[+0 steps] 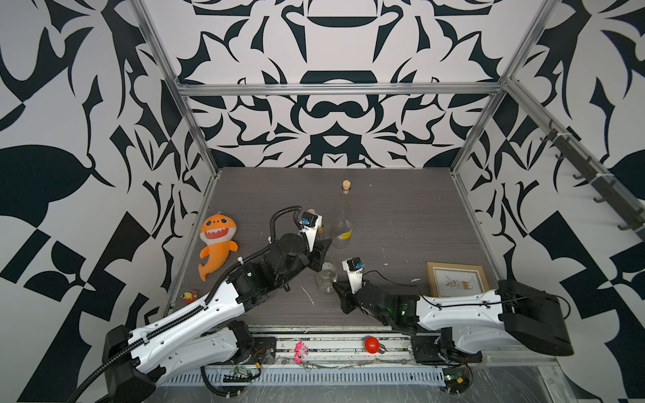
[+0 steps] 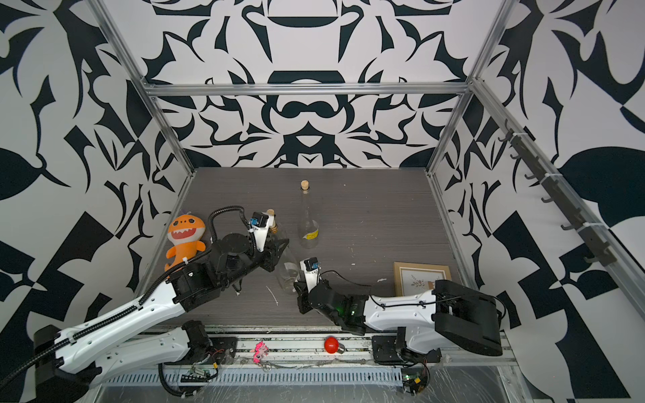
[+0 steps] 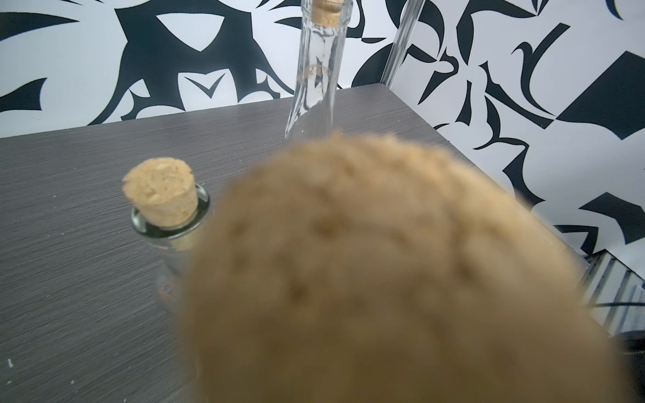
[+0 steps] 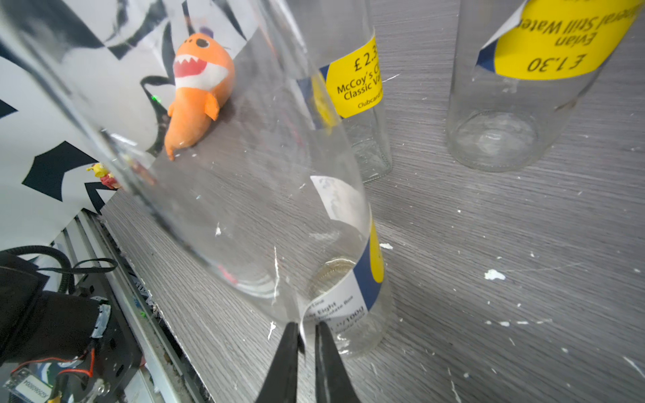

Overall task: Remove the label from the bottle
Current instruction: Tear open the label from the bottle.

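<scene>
A clear glass bottle (image 1: 326,279) leans over at the table's middle, seen in both top views (image 2: 288,275). My left gripper (image 1: 323,253) is shut on its upper part. In the left wrist view the bottle's blurred cork (image 3: 384,279) fills the picture and hides that gripper's jaws. The right wrist view shows the bottle (image 4: 244,195) up close, with a white, blue and yellow label (image 4: 349,300) near its base, one edge lifted off the glass. My right gripper (image 4: 307,336) sits low beside the base (image 1: 335,285), closing on that loose label edge.
Two more corked bottles with yellow labels stand just behind, one tall (image 1: 343,223) and one shorter (image 3: 164,195). An orange shark plush (image 1: 216,240) lies at the left, a picture frame (image 1: 457,279) at the right. White paper scraps (image 4: 494,275) dot the table (image 1: 401,216).
</scene>
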